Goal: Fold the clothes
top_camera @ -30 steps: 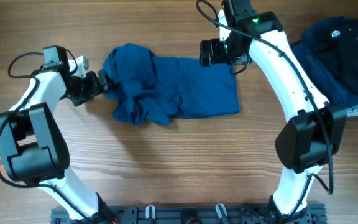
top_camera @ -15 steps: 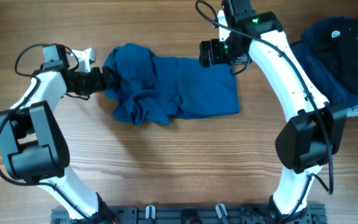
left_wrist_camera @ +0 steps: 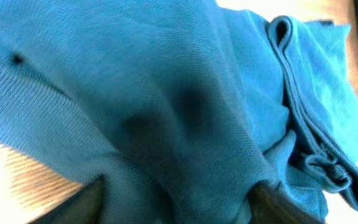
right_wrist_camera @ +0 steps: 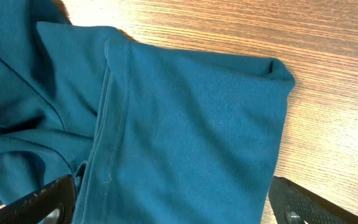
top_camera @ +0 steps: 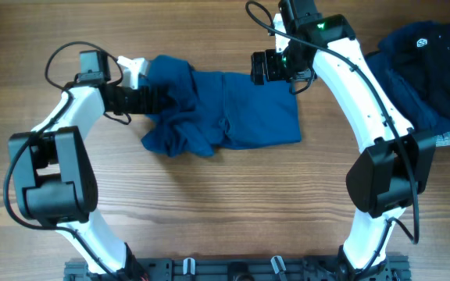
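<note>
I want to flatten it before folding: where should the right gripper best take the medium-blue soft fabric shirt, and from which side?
Probably the far right corner of the medium-blue soft fabric shirt, from above with the open right gripper. There the cloth lies flat with a clean edge; the left part is bunched.

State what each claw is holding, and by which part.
Right claw: nothing, open over the blue shirt. Left claw straddles its bunched left end; grip cannot be told.

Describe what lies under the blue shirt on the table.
The blue shirt lies on the wooden table, bare wood showing around it. Nothing pokes out from beneath. Anything under its flat half or bunched left folds is hidden by fabric.
</note>
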`<action>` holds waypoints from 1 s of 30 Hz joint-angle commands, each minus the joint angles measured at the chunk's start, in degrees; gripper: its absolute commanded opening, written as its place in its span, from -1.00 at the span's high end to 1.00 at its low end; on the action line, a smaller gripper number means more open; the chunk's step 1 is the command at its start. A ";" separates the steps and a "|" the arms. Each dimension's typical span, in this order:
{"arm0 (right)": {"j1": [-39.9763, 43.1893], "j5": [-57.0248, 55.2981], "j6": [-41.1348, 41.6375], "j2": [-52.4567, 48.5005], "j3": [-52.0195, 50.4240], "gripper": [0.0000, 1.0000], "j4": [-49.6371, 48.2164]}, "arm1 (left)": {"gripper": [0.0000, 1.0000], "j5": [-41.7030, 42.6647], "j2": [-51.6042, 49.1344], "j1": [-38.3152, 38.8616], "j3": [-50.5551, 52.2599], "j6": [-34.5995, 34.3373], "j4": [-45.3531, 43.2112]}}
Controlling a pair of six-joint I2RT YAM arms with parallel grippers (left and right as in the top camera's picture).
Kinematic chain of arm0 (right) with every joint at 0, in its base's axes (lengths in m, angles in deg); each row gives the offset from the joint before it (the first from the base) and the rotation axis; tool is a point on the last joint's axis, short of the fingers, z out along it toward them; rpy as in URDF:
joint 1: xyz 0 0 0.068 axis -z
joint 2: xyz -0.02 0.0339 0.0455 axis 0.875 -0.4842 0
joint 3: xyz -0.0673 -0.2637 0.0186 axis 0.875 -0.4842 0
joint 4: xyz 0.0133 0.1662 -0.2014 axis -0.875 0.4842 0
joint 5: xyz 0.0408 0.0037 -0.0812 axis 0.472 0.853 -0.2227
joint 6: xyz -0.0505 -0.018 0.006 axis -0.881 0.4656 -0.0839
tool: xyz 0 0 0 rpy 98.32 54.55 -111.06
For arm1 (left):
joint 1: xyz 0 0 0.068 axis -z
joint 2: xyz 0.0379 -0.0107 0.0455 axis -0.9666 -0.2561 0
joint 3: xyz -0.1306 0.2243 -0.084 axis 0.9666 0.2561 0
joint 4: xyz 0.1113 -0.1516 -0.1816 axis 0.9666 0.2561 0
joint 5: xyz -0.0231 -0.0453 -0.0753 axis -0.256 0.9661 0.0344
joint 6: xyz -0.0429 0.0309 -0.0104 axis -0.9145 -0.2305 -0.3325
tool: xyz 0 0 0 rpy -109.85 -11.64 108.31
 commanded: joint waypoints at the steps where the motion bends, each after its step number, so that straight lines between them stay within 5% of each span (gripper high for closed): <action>1: 0.04 0.87 -0.79 0.87 0.66 -0.99 0.24 | 0.36 -1.60 -1.11 1.22 -0.74 0.94 0.02; 4: 0.09 0.87 -0.79 0.87 0.66 -1.00 0.20 | 0.76 -1.51 -0.15 -0.31 -0.76 -2.69 0.87; 10: 0.13 0.90 -1.79 0.87 0.66 -1.00 -0.02 | 0.75 -1.53 5.77 -2.23 -0.74 -3.08 3.67; 12: 0.13 0.96 -1.88 0.87 0.66 -0.99 0.20 | 0.56 -2.32 7.19 -2.23 -0.76 -3.10 3.63; 15: -0.33 3.98 -4.63 1.27 0.66 -1.00 1.73 | -0.43 -4.52 7.56 -2.29 -0.74 -3.30 3.67; 17: -1.29 3.96 -6.43 2.01 0.66 -1.00 3.08 | -0.82 -5.99 7.54 -2.29 -0.74 -3.30 3.61; 22: -6.71 3.26 -8.09 3.15 0.63 -1.00 8.35 | -0.97 -6.67 7.54 -3.34 -0.74 -3.58 2.62; 30: -19.76 -3.48 -7.78 3.15 0.20 -0.86 14.21 | -0.99 -6.99 7.54 -13.79 -0.76 -18.64 -0.70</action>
